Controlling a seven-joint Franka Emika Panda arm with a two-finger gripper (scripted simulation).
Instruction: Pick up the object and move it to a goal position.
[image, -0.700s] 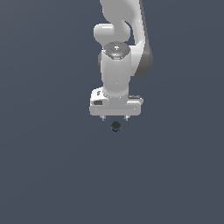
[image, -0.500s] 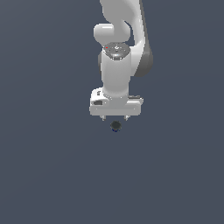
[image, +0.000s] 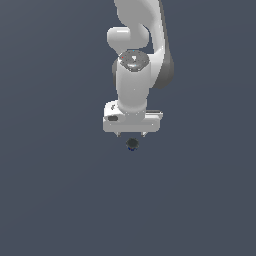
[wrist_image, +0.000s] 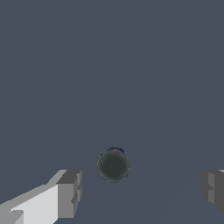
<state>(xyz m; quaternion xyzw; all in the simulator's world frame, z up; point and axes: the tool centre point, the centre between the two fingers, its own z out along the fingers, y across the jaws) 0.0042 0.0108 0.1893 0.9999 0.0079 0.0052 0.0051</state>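
The object (image: 132, 144) is a tiny round near-black blob with a faint blue edge, lying on the flat dark grey surface. In the exterior view it sits just below the white gripper (image: 131, 135), whose short fingertips poke out on either side above it. The wrist view shows the object (wrist_image: 113, 165) between the two grey fingertips (wrist_image: 69, 194), which stand far apart with wide gaps on both sides of it. The gripper (wrist_image: 140, 188) is open and touches nothing.
A plain dark grey floor (image: 60, 200) fills both views. The white arm (image: 135, 60) rises above the gripper toward the top of the exterior view. No other objects or edges show.
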